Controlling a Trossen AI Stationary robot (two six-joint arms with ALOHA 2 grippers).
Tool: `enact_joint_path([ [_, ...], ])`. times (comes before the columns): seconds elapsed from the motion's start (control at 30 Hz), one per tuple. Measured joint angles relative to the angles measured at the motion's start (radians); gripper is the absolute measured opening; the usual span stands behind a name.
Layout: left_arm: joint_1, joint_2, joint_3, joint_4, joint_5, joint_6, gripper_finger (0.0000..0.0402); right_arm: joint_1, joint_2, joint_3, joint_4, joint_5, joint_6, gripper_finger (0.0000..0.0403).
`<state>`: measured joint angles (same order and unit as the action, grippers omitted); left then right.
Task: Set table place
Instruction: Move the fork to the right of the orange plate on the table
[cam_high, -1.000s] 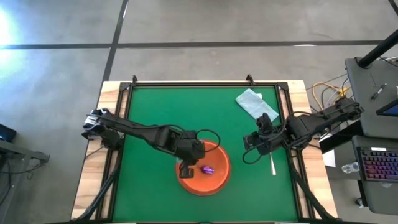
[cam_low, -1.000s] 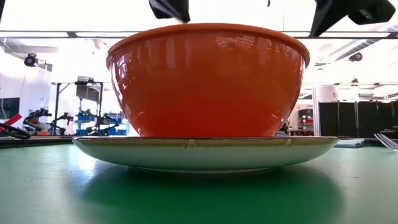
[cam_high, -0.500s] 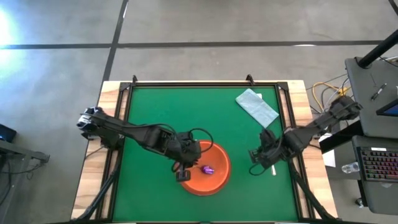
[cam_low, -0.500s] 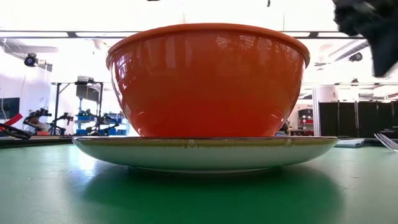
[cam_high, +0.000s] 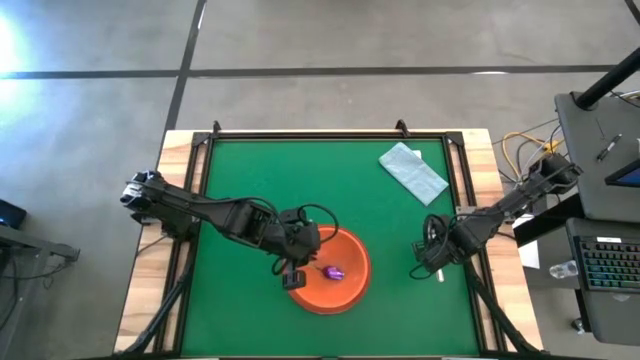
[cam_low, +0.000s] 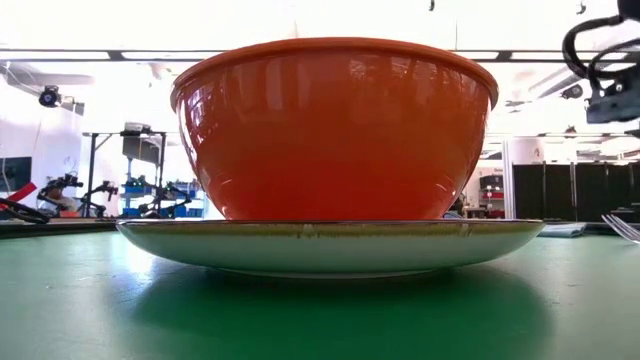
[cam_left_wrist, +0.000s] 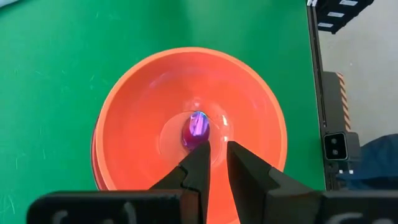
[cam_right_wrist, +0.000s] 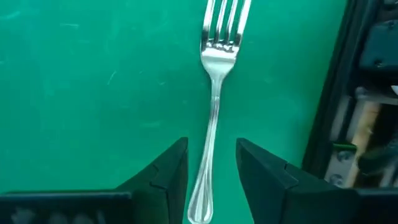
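My right gripper (cam_right_wrist: 211, 171) hangs open astride the fork (cam_right_wrist: 215, 93) by the table's (cam_high: 250, 170) right edge. My left gripper (cam_left_wrist: 214, 165), jaws nearly together and empty, sits above the bowl (cam_left_wrist: 186, 121) on the plate (cam_low: 330, 245) near the front edge, a small shiny purple object (cam_left_wrist: 196, 129) inside. No writing I can read. A folded cloth (cam_high: 412, 171) lies near the far right corner.

Two dark jointed arms, looped black cables, left claw (cam_left_wrist: 214, 163) with black wedge-shaped fingers (cam_left_wrist: 198, 165)

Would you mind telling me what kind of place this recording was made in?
Probably a robotics lab: a concrete floor around the table, a backlit keyboard beside it, and equipment racks behind.
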<state>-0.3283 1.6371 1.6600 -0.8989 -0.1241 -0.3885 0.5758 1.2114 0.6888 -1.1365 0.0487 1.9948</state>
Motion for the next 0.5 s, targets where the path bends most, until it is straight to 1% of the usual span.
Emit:
enact_joint_path([
  [0.33, 0.001, 0.0, -0.012, 0.001, -0.013, -0.003, 0.0039, 0.0, -0.039, -0.116, 0.116, 0.007, 0.015, 0.0102],
  [0.5, 0.001, 0.0, -0.026, 0.001, -0.013, -0.031, 0.0039, 0.0, -0.067, -0.177, 0.191, 0.051, 0.044, 0.0097],
])
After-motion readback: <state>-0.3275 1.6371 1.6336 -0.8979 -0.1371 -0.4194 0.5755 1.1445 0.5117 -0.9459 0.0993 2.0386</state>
